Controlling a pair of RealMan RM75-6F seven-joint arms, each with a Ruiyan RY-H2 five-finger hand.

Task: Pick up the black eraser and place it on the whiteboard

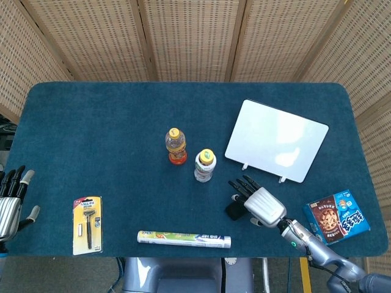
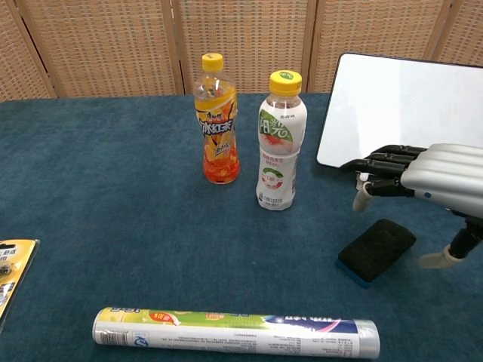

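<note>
Black eraser [image 2: 376, 249]: flat on the table [image 1: 110, 122], just in front of the whiteboard [image 1: 276, 140]. My right hand [image 2: 423, 177]: fingers spread, holding nothing, hovering directly above it. My left hand [image 1: 11, 201]: spread, idle at the table's far left edge. To do: I lower straight down, thumb one side, fingers [image 2: 373, 164] the other, then squeeze.

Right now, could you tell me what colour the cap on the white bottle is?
Yellow; the white bottle's cap shows best in the chest view.
</note>
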